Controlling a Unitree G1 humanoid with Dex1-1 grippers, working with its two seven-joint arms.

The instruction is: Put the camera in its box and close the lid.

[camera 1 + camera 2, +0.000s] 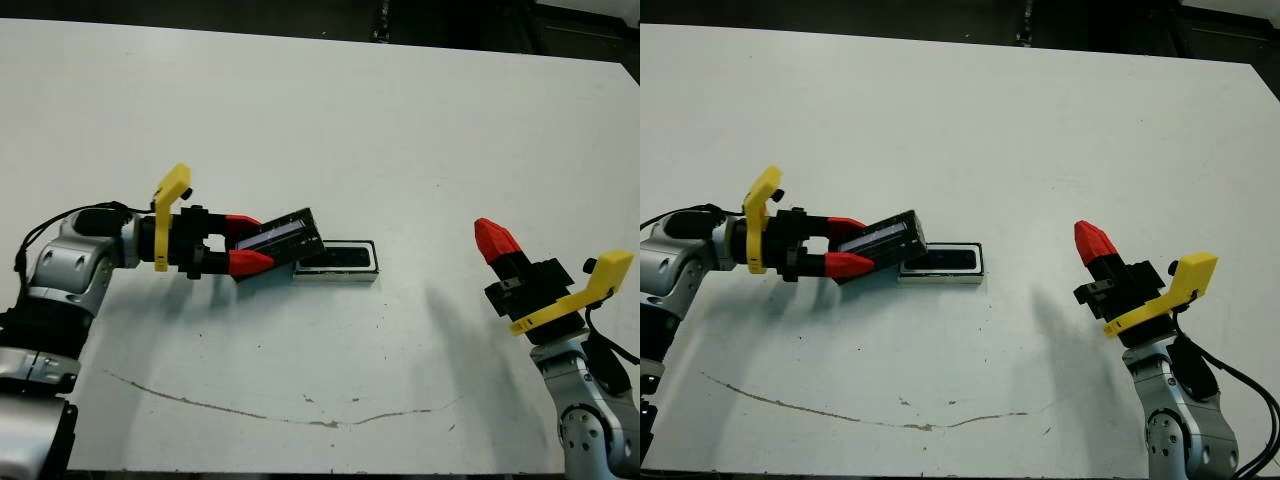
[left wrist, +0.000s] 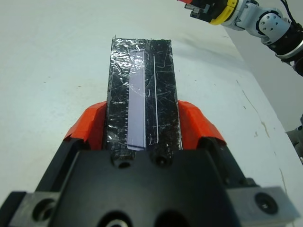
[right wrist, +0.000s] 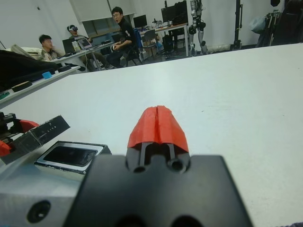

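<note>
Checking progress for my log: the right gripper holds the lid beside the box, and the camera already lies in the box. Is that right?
Not quite: the left gripper holds the lid, clamped between its fingers in the left wrist view. The right gripper is shut and empty, away from the box. The rest stands: the camera lies in the box.

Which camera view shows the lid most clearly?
The left wrist view: the lid stands in the middle of the picture, clamped between the left pincer's fingers. Both eye views show it small and tilted beside the box; the right wrist view shows only an edge.
</note>
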